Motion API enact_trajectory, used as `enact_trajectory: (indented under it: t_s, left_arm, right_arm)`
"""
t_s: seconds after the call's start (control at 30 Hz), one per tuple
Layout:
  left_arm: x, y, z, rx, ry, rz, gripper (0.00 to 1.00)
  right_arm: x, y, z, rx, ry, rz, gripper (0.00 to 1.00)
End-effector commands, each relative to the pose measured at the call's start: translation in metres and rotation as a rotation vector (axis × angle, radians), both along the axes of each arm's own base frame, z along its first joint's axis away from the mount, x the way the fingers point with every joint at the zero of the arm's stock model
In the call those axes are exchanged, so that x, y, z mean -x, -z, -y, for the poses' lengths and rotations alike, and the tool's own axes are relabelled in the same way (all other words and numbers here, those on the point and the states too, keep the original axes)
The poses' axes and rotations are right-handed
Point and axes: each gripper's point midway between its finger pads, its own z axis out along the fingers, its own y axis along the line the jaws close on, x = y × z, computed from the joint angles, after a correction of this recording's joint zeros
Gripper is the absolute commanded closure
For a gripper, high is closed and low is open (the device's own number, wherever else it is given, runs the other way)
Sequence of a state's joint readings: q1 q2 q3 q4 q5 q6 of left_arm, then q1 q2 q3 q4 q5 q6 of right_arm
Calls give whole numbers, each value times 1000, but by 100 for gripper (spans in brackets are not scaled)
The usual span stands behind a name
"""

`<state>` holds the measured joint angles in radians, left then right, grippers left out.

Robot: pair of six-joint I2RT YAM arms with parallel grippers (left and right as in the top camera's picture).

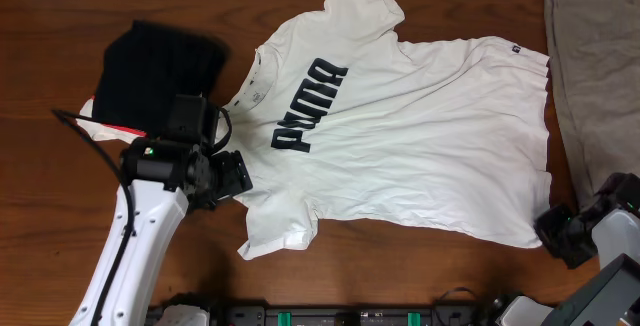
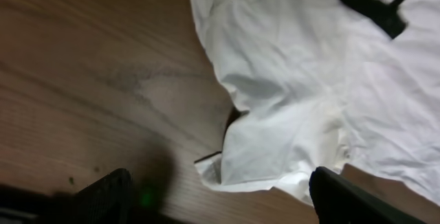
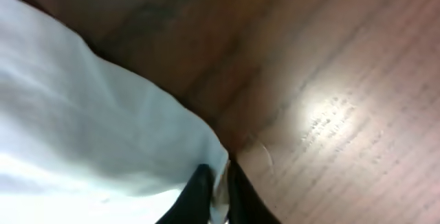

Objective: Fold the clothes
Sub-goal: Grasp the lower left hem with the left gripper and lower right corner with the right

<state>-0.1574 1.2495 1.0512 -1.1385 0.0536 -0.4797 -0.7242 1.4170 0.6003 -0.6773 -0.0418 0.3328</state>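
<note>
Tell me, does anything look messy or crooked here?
Yes. The white T-shirt lies slanted on the table, with its black lettering running sideways. One sleeve is crumpled, and the hem edge is wavy. The right gripper pinches one hem corner.

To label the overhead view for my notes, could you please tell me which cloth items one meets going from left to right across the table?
Black folded garment → white T-shirt → olive-grey cloth.
</note>
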Motion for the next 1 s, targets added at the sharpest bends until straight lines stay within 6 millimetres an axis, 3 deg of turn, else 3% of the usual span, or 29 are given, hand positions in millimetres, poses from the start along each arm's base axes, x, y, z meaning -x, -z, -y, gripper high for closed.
enact_trajectory:
  t_s: [0.0,0.2,0.33,0.47,0.7,0.97]
  left_arm:
    - [9,11,-1,3,-38,-68,16]
    - [30,31,8,55,-31,-164,16]
    - [55,52,5,45,3,-250,17]
    - [76,74,17,122,70,-314,21]
    - [79,109,22,160,79,-274,22]
    - [78,115,26,186,82,-257,27]
  right_arm:
    - [12,17,-16,-66,-7,-46,93]
    - [10,17,-17,-73,-8,-37,90]
    - [8,17,-18,-76,-8,-29,90]
    - [7,17,-18,-79,-9,-23,93]
    - [6,17,-18,-81,-11,-18,94]
    - [3,17,-22,-83,-31,-15,90]
